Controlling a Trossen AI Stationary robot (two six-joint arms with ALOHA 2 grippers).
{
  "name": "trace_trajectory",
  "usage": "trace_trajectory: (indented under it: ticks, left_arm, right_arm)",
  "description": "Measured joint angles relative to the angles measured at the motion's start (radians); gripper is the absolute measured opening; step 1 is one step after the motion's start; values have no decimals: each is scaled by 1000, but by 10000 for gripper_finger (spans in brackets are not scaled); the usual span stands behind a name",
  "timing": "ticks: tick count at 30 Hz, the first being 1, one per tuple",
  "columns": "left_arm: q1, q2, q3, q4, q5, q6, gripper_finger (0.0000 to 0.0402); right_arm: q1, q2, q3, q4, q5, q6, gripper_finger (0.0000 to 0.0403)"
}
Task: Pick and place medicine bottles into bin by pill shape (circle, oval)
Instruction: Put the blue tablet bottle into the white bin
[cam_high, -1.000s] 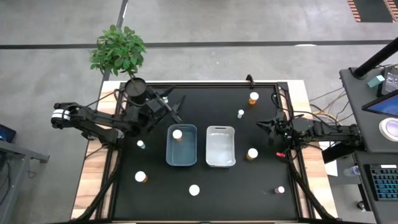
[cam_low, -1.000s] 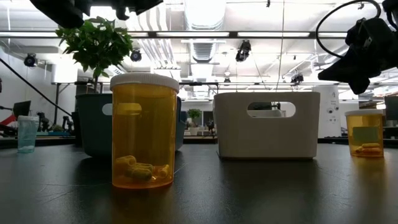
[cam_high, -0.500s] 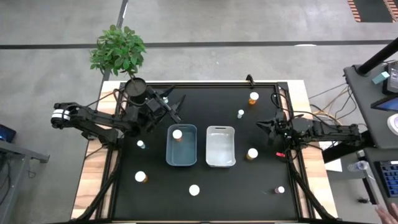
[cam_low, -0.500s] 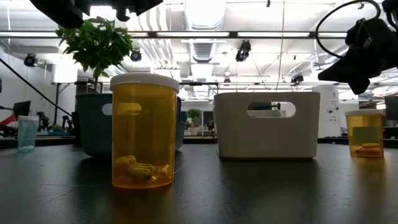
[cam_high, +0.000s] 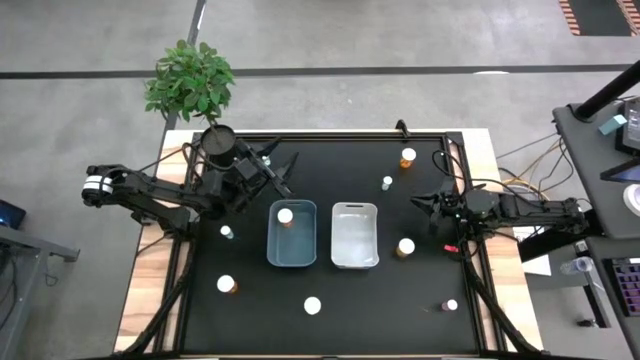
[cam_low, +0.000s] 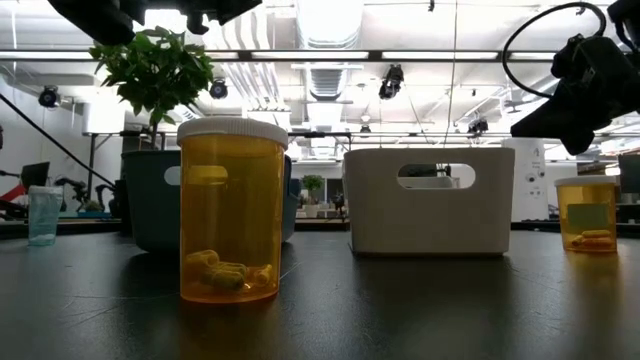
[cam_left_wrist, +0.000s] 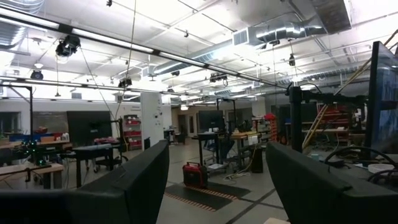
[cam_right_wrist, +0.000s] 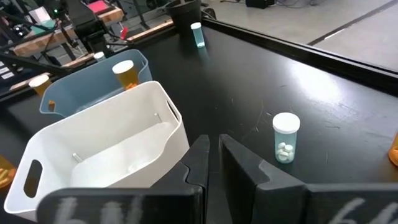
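Meanwhile, left gripper (cam_high: 285, 165) wide, empty.

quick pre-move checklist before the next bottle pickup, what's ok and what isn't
1. Left tool open and empty, up over the far-left part of the table: ok.
2. Right tool free to grasp: not ok, it is shut with nothing in it and must open first.
3. Blue bin has room: ok, only one bottle stands inside.
4. White bin has room: ok, no bottles inside.
5. Nearest target for the right arm, the orange bottle beside the white bin, upright and unobstructed: ok.
6. Pill shape in that orange bottle: capsules.
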Motion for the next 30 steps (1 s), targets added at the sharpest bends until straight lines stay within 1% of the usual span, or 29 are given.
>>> trace_trajectory:
  ticks: [8,14,15,16,17,19,20,22,25,27,30]
  left_arm:
    - [3,0,0,-11,1,5,251]
    - [-6,-1,-2,-100,2,5,251]
    - [-10,-1,-4,-118,1,5,251]
    - [-13,-1,-5,-139,2,5,251]
    - [-16,-1,-5,-163,2,4,251]
    - [-17,-1,-5,-201,2,4,251]
    - [-17,-1,-6,-211,2,8,251]
    - [-16,-1,-6,-217,2,38,251]
    - [-15,-1,-6,-218,1,84,251]
    - [-15,-6,-7,-220,1,83,251]
    - [-16,-10,-13,-220,0,88,251]
  right_arm:
    - [0,-1,0,0,0,0,28]
    - [-1,-1,0,2,3,-1,28]
    - [-1,-1,0,15,28,-10,28]
    - [-2,0,-2,64,84,-18,28]
    - [-2,3,-2,150,145,28,28]
    - [-3,6,-2,340,195,177,28]
    - [-3,11,-1,419,204,209,28]
    - [-3,34,0,541,180,187,28]
    - [-2,98,-1,709,85,117,28]
    - [-2,156,5,817,48,27,28]
    - [-2,228,45,855,48,-66,28]
